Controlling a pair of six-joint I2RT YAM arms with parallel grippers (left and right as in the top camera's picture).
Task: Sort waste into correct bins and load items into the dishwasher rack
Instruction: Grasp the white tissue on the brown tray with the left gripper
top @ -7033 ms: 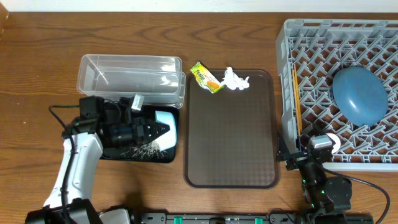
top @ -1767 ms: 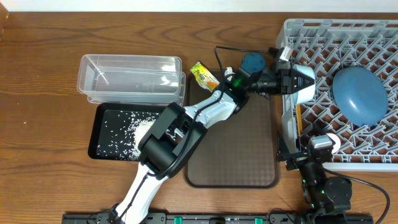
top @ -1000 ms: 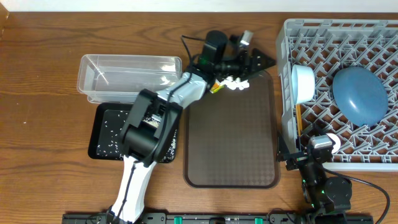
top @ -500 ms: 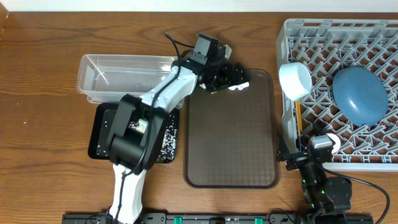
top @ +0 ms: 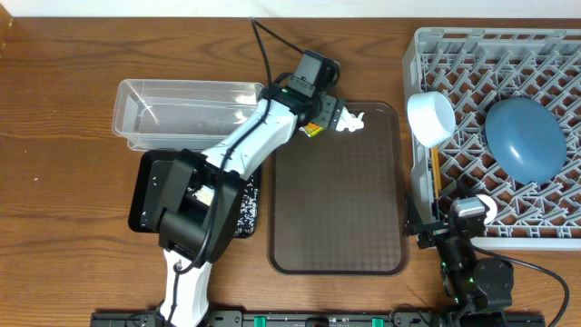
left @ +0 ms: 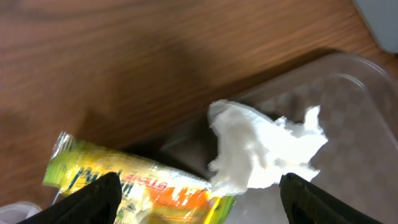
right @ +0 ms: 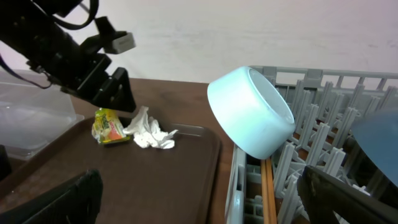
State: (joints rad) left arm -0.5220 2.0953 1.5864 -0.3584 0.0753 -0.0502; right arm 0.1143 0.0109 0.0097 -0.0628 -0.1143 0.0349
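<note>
My left gripper (top: 329, 116) hangs open over the top left corner of the brown tray. In the left wrist view its fingers (left: 93, 200) stand either side of the yellow-green-orange wrapper (left: 140, 180) and the lower edge of the crumpled white tissue (left: 261, 149), holding nothing. The wrapper (top: 311, 131) is half hidden under the gripper from above; the tissue (top: 350, 121) lies just to its right. A pale mint bowl (top: 430, 118) leans tilted on the grey rack's (top: 508, 54) left edge. My right gripper (right: 202, 205) is open and empty by the rack's near left corner.
In the rack lie the dark-blue bowl-plate (top: 524, 136) and the wooden chopsticks (top: 435, 173). The clear tub (top: 182, 109) stands left of the brown tray (top: 336, 218). Below the tub is the black tray (top: 145, 195) with rice grains, partly covered by my left arm.
My left gripper has let go of the mint bowl at the rack. It has swung back left to the wrapper and tissue. The right arm has stayed still.
</note>
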